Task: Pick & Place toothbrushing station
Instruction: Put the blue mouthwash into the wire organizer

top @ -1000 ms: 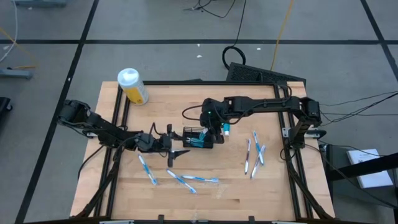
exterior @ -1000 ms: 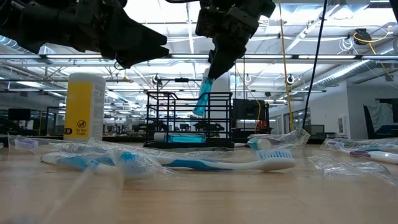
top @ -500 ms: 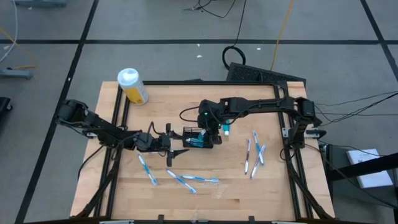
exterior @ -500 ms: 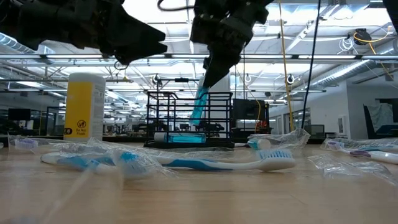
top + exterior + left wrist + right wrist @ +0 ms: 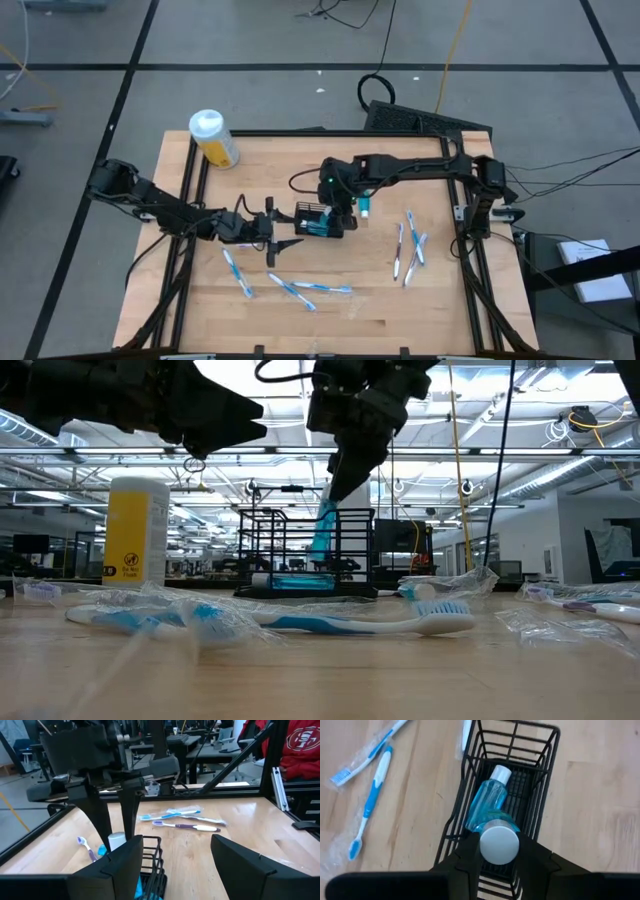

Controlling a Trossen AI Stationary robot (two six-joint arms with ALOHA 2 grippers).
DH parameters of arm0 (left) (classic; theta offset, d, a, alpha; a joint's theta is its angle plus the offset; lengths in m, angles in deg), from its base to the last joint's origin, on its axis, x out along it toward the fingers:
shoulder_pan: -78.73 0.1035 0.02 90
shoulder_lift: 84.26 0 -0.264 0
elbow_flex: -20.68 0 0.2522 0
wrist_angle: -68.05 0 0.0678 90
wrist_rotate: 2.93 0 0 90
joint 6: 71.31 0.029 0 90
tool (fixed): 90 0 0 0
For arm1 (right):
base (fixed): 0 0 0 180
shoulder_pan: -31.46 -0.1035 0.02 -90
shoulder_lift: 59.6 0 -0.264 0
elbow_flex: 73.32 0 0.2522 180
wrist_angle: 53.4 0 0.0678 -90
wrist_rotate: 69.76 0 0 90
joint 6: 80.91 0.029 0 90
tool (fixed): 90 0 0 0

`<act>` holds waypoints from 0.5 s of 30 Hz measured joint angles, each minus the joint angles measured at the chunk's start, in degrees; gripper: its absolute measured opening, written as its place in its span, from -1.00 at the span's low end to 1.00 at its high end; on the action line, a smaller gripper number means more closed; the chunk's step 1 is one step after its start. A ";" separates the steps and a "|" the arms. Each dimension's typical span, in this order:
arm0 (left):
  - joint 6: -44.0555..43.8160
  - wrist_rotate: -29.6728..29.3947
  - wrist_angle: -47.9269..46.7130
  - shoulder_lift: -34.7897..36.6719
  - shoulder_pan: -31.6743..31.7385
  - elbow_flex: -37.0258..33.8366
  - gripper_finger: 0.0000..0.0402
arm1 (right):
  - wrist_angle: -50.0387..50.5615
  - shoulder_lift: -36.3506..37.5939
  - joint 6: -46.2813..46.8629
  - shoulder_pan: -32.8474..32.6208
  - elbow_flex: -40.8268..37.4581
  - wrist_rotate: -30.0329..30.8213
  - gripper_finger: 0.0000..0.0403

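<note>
Clamped tight, the right gripper (image 5: 499, 851) fingers on a small teal tube (image 5: 498, 839) with a white cap, held tilted, its lower end down in the black wire basket (image 5: 538, 785). Spread wide apart, the left gripper (image 5: 172, 865) fingers, just beside the basket on the left side of it, not touching anything. Sitting near the middle of the wooden table (image 5: 360, 310), the basket (image 5: 312, 220). Lying flat on the basket floor, a second teal tube (image 5: 487, 797) with a white cap. Scattered on the table, wrapped toothbrushes (image 5: 320, 288) near the front and more toothbrushes (image 5: 408, 245) well off to the right. Lying close to the basket, one more small tube (image 5: 366, 208). Standing at the back left corner, a yellow bottle (image 5: 213, 138) with a white cap
</note>
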 joint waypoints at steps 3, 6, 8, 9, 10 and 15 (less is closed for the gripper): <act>0.11 0.00 0.00 0.00 0.00 0.00 0.20 | -0.53 0.01 -0.34 0.19 0.00 -0.16 -0.56; 0.13 0.00 0.04 0.00 0.00 0.00 0.20 | -0.60 0.01 -0.67 0.44 0.00 -0.22 -0.56; 0.13 0.00 0.04 0.00 0.00 0.00 0.20 | -0.74 0.01 -0.97 0.53 0.00 -0.46 -0.56; 0.13 0.00 0.06 0.00 0.00 0.00 0.20 | -0.78 0.01 -1.09 0.62 0.00 -0.84 -0.56; 0.13 0.00 0.04 0.00 0.00 0.00 0.20 | -0.88 0.01 -1.23 0.80 0.00 -1.39 -0.56; 0.15 -0.02 0.07 0.00 0.00 0.00 0.20 | -1.16 0.01 -1.50 0.86 0.00 -1.57 -0.56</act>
